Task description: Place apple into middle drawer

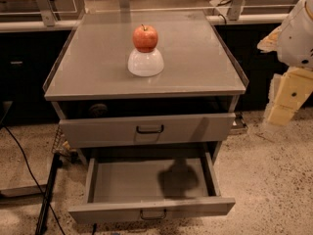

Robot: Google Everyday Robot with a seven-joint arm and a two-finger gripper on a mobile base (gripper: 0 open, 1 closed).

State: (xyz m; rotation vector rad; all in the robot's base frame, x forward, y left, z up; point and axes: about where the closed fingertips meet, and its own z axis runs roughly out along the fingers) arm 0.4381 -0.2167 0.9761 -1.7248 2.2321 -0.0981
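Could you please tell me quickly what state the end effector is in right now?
End effector: at the right edge, beside the cabinet; fully open; not holding the apple, which sits on the bowl.

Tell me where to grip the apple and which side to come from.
Grip the apple around its widest middle, coming straight down from above. It sits stem-up, perched on the upturned white bowl, so a sideways push would probably roll it off. The pincer is off to the right, beside the cabinet.
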